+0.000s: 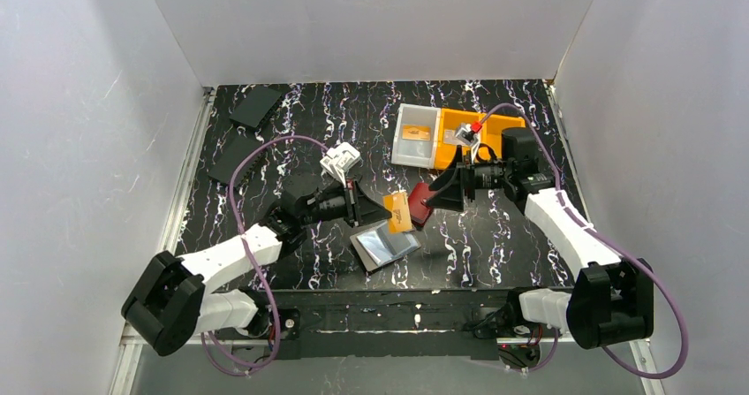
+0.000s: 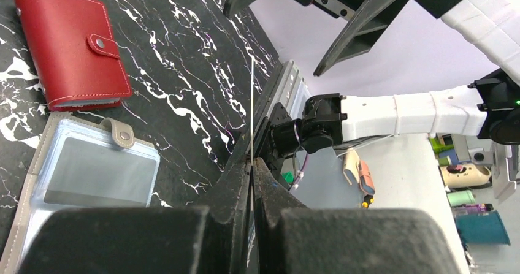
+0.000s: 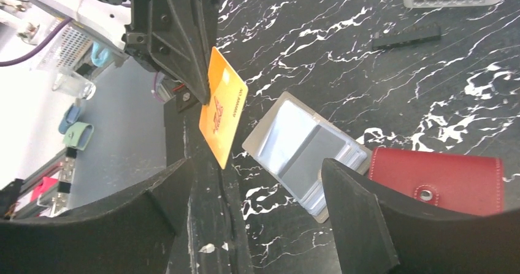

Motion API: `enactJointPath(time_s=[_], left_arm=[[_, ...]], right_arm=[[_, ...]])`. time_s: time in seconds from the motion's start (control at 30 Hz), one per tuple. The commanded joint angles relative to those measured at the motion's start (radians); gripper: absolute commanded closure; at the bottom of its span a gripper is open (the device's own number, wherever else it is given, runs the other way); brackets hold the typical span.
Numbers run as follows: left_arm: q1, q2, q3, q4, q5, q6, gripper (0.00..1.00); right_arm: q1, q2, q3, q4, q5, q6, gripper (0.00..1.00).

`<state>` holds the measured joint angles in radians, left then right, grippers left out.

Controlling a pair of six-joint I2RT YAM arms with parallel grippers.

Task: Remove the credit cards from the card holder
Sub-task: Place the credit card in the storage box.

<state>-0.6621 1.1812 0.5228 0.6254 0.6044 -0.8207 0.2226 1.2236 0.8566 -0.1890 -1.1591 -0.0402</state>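
The left gripper [image 1: 375, 208] is clamped on one long edge of the orange credit card [image 1: 398, 211]. The card sticks out past its fingertips with its long axis crosswise to them. The card holder [image 1: 384, 246] lies open on the desk [image 1: 495, 245] just below. The right gripper [image 1: 437, 192] faces the card, jaws spread wide and empty.

Smooth, glossy plastic is recorded for the orange card [image 3: 222, 111], clamped in the left gripper [image 2: 251, 162]. Just beside that gripper, the card holder [image 2: 37, 182] is covered in grey stitched leather-like material and lined with shiny clear plastic sleeves. Beyond it, the red wallet [image 2: 70, 47] is listed as matt, leather-like, white-stitched, with a metal-looking snap.
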Motion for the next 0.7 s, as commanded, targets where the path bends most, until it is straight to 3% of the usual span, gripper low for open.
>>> enactJointPath(time_s=[0.0, 0.4, 0.67], left_arm=[[0.004, 0.045, 0.060, 0.032, 0.068, 0.044, 1.00], [0.000, 0.160, 0.122, 0.209, 0.096, -0.062, 1.00], [-0.001, 0.158, 0.103, 0.231, 0.091, -0.069, 1.00]], right_arm=[[-0.002, -0.011, -0.082, 0.189, -0.053, 0.179, 0.14], [0.094, 0.102, -0.118, 0.392, -0.080, 0.370, 0.18], [0.103, 0.133, -0.091, 0.448, -0.108, 0.438, 0.41]])
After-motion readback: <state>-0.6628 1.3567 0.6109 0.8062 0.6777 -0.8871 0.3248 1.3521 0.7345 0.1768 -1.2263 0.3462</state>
